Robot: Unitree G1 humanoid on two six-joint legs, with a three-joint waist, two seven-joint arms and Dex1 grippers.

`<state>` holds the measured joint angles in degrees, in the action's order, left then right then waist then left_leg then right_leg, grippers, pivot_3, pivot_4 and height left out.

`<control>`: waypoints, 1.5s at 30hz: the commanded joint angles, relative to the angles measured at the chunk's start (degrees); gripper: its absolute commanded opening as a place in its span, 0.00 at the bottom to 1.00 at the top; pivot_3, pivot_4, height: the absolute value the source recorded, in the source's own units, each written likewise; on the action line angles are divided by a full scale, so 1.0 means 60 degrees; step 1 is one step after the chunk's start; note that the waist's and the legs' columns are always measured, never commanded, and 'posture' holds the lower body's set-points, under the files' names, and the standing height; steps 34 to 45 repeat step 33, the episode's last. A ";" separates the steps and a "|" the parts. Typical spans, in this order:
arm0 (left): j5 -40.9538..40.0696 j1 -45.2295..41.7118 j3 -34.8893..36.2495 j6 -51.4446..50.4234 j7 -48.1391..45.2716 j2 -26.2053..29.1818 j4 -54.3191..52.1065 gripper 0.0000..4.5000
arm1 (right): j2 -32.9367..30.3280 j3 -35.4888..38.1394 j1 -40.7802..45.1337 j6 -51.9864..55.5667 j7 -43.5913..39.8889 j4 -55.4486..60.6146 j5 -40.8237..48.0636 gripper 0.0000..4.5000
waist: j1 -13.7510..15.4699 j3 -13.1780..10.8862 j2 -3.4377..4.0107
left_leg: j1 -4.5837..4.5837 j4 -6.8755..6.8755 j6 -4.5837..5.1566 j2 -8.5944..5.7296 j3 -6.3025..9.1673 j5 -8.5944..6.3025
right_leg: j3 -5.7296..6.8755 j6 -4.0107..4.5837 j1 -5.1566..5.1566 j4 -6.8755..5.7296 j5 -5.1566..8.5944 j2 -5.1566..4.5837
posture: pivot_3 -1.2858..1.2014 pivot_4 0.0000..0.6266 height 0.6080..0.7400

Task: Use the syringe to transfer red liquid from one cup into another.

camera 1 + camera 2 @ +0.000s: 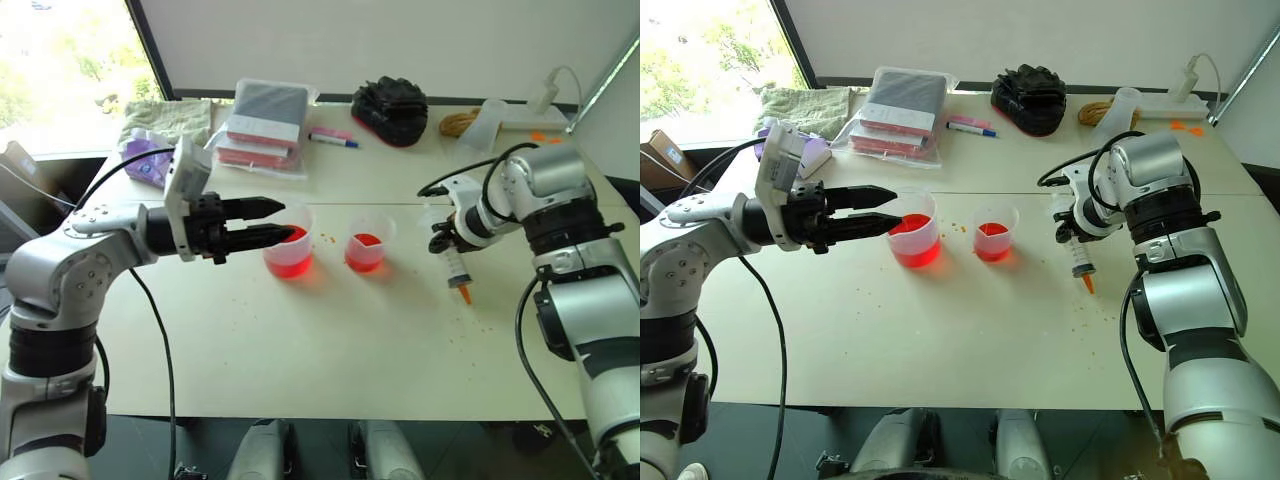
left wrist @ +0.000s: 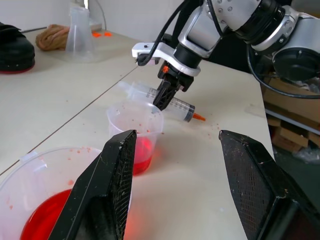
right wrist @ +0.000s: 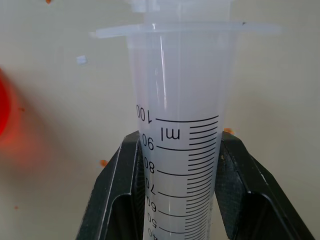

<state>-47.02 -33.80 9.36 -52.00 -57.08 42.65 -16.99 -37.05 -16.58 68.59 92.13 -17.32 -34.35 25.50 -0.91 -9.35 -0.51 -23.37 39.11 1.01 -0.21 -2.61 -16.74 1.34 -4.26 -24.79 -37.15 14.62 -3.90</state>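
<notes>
The larger cup (image 1: 290,251) stands mid-table holding red liquid (image 1: 289,262). To its right is the smaller cup (image 1: 366,250), also with red liquid (image 1: 364,256) in it. My left gripper (image 1: 268,222) is open and level, pointing right, its tips at the larger cup's rim; in the left wrist view that cup (image 2: 35,200) sits beside one of its fingers (image 2: 107,195), not between them. My right gripper (image 1: 447,240) is shut on the syringe (image 1: 458,266), which slants down with its orange tip at the table, right of the smaller cup. The barrel (image 3: 180,125) shows white, with no red inside.
Along the table's far side lie a green cloth (image 1: 165,118), stacked packets (image 1: 265,120), a blue-capped marker (image 1: 333,139), a black bundle (image 1: 390,108), a rope coil (image 1: 458,123) and a frosted cup (image 1: 488,122). Orange drops speckle the tabletop near the cups.
</notes>
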 commanded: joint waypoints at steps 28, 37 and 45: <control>-0.0539 0.1271 0.1201 -0.0079 -0.0211 0.1801 -0.0521 0.61 | -0.4104 -0.0218 -0.1074 -0.1524 -0.3923 0.6872 0.1229 0.98 | 0.0022 -0.0004 0.0004 | -0.0003 -0.0011 0.0011 0.0003 0.0004 -0.0009 | 0.0002 0.0001 -0.0003 0.0023 0.0001 0.0001 | 0.52 0.24 1.00; -0.0681 0.1473 0.1595 -0.0233 -0.0220 0.2234 -0.0357 0.61 | -0.5230 0.1213 -0.2244 -0.2802 -0.5779 0.8559 0.2078 0.98 | 0.0024 -0.0005 0.0002 | 0.0001 -0.0012 0.0015 0.0006 0.0004 -0.0011 | 0.0002 0.0001 0.0002 0.0029 0.0001 0.0000 | 0.52 0.24 1.00; -0.0681 0.1473 0.1595 -0.0233 -0.0220 0.2234 -0.0357 0.61 | -0.5230 0.1213 -0.2244 -0.2802 -0.5779 0.8559 0.2078 0.98 | 0.0024 -0.0005 0.0002 | 0.0001 -0.0012 0.0015 0.0006 0.0004 -0.0011 | 0.0002 0.0001 0.0002 0.0029 0.0001 0.0000 | 0.52 0.24 1.00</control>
